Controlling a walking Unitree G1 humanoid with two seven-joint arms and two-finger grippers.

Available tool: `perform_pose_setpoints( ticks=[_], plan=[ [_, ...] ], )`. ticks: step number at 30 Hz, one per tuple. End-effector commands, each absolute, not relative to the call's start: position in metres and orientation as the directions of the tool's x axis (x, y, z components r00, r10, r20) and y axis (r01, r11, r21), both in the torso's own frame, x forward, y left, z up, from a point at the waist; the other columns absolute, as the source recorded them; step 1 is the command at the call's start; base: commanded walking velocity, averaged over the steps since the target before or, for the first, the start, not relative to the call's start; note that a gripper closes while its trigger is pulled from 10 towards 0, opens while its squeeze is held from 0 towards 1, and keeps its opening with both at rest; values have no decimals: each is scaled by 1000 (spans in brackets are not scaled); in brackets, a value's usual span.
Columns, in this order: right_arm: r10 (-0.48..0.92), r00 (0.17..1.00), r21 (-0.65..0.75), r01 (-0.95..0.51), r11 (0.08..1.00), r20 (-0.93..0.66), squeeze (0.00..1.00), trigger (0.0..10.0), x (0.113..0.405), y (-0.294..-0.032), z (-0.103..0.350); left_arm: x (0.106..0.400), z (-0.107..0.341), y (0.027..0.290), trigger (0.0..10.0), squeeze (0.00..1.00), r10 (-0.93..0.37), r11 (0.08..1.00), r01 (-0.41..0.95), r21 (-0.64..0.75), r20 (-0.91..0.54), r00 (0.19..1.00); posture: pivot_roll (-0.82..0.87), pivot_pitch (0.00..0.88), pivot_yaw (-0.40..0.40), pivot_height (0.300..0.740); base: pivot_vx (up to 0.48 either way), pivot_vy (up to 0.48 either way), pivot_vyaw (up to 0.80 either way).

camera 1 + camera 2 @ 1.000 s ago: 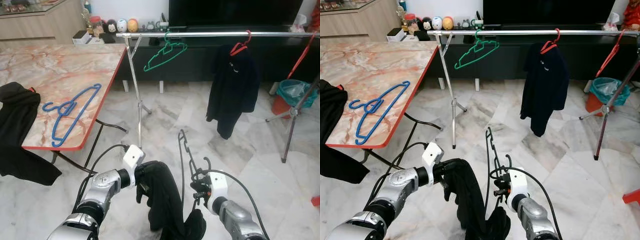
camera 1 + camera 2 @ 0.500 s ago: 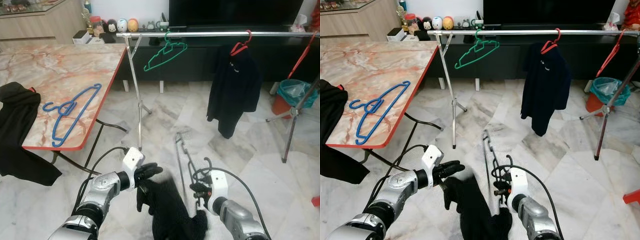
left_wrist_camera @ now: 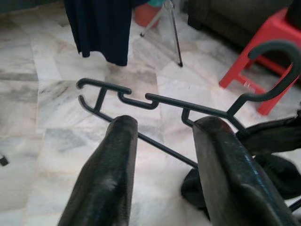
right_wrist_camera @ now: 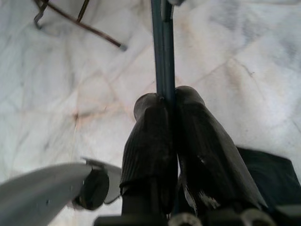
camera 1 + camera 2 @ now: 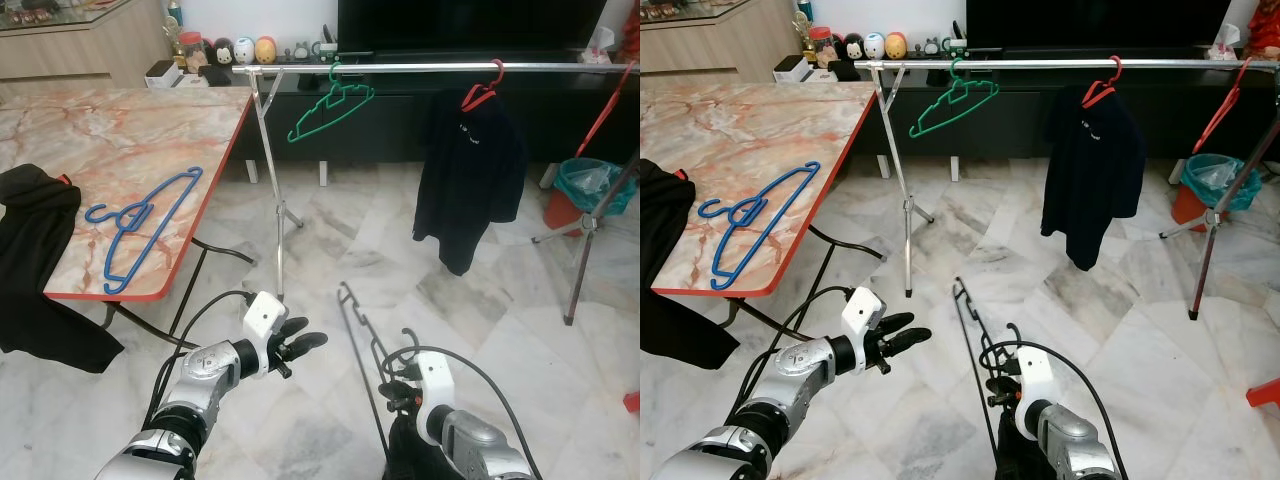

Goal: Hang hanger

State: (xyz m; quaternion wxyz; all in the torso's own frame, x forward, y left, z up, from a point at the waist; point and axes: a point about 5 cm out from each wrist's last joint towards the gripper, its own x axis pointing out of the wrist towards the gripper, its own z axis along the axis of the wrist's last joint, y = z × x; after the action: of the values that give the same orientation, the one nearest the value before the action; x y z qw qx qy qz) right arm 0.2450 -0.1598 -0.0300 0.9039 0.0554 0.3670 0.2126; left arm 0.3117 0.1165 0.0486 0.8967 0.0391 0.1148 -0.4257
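Right wrist view: dark hanger (image 4: 162, 52) is pinched by right gripper (image 4: 169, 101); left gripper (image 3: 164, 127) is spread wide, empty. Black garment (image 3: 277, 136) dangling off the hanger could slip off below the clothes rail (image 5: 430, 68).

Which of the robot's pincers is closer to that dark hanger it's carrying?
The right. The right pincer is clamped on the dark hanger, while the left pincer is open beside it, not touching.

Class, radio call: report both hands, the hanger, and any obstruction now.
Left hand open, empty. Right hand shut on dark hanger, at about table-top height. Black garment dangling beneath it. Rail ahead; green hanger and hung black shirt occupy parts.
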Motion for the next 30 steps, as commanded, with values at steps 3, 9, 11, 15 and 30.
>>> perform_pose_setpoints(
  ticks=[3, 9, 11, 15, 30],
  plan=[
    [511, 572, 221, -500, 837, -642, 0, 10000, 244, -154, -25, 312, 49, 122, 10000, 0, -747, 626, 780, 25, -267, 608, -24, 0, 54, 740, 0, 0, 0],
    [537, 487, 143, -635, 759, -689, 0, 10000, 243, -163, -23, 311, 49, 126, 10000, 0, -744, 619, 783, 53, -278, 607, -21, 0, 50, 740, 0, 0, 0],
    [547, 459, 119, -680, 723, -700, 0, 10000, 243, -165, -22, 311, 48, 126, 10000, 0, -747, 612, 788, 62, -281, 602, -20, 0, 49, 740, 0, 0, 0],
    [586, 387, 106, -766, 634, -712, 0, 10000, 241, -169, -17, 309, 48, 127, 10000, 0, -757, 592, 803, 78, -289, 586, -20, 0, 47, 740, 0, 0, 0],
    [679, 315, 76, -874, 480, -663, 0, 10000, 255, -185, 12, 298, 47, 122, 10000, 0, -864, 384, 923, 15, -347, 364, -14, 0, 43, 740, 0, 0, 0]
  ],
)
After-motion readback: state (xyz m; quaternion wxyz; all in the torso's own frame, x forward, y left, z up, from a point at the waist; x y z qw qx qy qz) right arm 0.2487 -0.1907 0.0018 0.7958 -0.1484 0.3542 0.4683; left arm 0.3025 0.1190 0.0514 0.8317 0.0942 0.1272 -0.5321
